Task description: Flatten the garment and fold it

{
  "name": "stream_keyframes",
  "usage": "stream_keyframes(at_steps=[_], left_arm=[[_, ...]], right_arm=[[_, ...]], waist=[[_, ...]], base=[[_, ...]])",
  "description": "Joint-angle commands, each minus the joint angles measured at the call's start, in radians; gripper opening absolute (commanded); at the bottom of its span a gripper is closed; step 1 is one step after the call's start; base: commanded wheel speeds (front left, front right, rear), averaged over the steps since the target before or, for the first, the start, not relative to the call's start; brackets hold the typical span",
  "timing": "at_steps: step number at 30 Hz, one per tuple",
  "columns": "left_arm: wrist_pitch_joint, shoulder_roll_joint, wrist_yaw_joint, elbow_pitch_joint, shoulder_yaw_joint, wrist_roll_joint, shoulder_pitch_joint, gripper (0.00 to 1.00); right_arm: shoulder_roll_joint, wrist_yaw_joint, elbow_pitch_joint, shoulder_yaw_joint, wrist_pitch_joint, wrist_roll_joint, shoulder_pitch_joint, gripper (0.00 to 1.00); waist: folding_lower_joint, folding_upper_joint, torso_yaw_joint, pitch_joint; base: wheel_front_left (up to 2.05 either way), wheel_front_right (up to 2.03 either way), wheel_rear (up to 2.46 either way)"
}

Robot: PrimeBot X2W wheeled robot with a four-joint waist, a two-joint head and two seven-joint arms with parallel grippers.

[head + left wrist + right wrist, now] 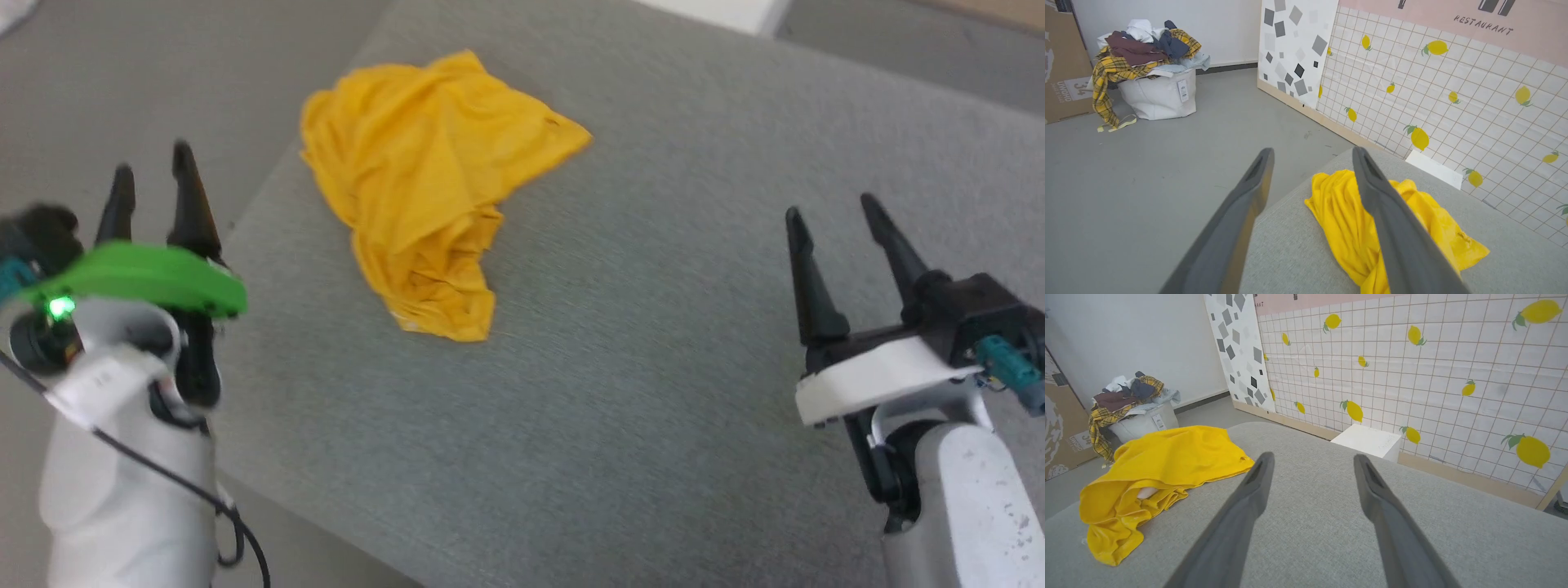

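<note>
Right now the garment point(424, 188) lies in a crumpled yellow heap on the grey soft top point(653, 367), not flat and not folded. It is bunched up with many wrinkles, and one pointed corner sticks out toward the side of my right gripper point(829, 207). In my right wrist view a little pale patch peeks out from under a fold. The heap sits in front of my left gripper point(152, 160) and a bit to its right, near the edge of the grey top. For my right gripper it is ahead and far off to the left, well apart from the fingers. Neither gripper touches the cloth. My left jaws stand apart with nothing between them. My right jaws are spread wide too, and they hold nothing, with bare grey top under them. Past the tips of my left fingers I see the grey floor point(1147, 171) and a white basket point(1157, 96) piled high with clothes. Ahead of my right fingers there is a white box point(1367, 441), and behind it a wall with lemons point(1433, 375) on it.
</note>
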Motion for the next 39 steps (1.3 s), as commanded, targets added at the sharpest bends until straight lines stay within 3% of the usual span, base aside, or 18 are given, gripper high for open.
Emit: stream_keyframes(at_steps=[1,8,19,20,21,23,26,34,39], left_arm=[[0.020,0.004,-0.008,0.017,0.010,-0.025,-0.043,1.00],[0.240,0.031,-0.022,0.116,0.075,-0.196,-0.194,1.00],[0.589,0.090,0.062,0.241,0.027,-0.227,-0.173,1.00],[0.626,0.086,0.058,0.242,0.016,-0.234,-0.160,0.65],[0.656,0.086,0.052,0.241,0.005,-0.239,-0.148,0.02],[0.694,0.091,0.038,0.228,-0.007,-0.246,-0.127,0.00],[0.614,0.117,0.036,0.176,0.007,-0.216,-0.114,0.00],[0.144,0.175,0.048,0.027,0.026,-0.026,-0.144,0.00],[0.013,0.176,0.050,-0.054,-0.024,0.059,-0.171,0.00]], right_arm=[[-0.001,-0.002,-0.010,-0.001,0.000,-0.008,-0.023,1.00],[-0.001,-0.002,-0.024,0.005,-0.009,-0.008,-0.072,1.00],[-0.001,-0.002,0.018,0.011,-0.049,0.010,-0.102,1.00],[-0.001,-0.002,0.025,0.012,-0.053,0.014,-0.102,1.00],[-0.001,-0.002,0.032,0.013,-0.057,0.017,-0.102,1.00],[-0.001,-0.002,0.047,0.015,-0.065,0.023,-0.100,1.00],[-0.001,-0.002,0.071,0.018,-0.078,0.035,-0.092,1.00],[-0.001,-0.002,0.145,0.005,-0.118,0.079,-0.036,1.00],[-0.001,-0.002,0.173,-0.014,-0.133,0.103,0.008,1.00]], waist=[[-0.0001,0.0000,-0.177,0.206],[-0.0001,0.0000,-0.261,0.329],[-0.0001,0.0000,-0.294,0.348],[-0.0001,0.0000,-0.292,0.338],[-0.0001,0.0000,-0.290,0.328],[-0.0001,0.0000,-0.286,0.303],[-0.0001,0.0000,-0.279,0.253],[-0.0001,0.0000,-0.278,0.069],[-0.0001,0.0000,-0.300,-0.036]], base=[[0.00,0.00,0.00],[0.00,0.00,0.00],[0.00,0.00,0.00],[0.00,0.00,0.00],[0.00,0.00,0.00],[0.00,0.00,0.00],[0.00,0.00,0.00],[0.00,0.00,0.00],[0.00,0.00,0.00]])
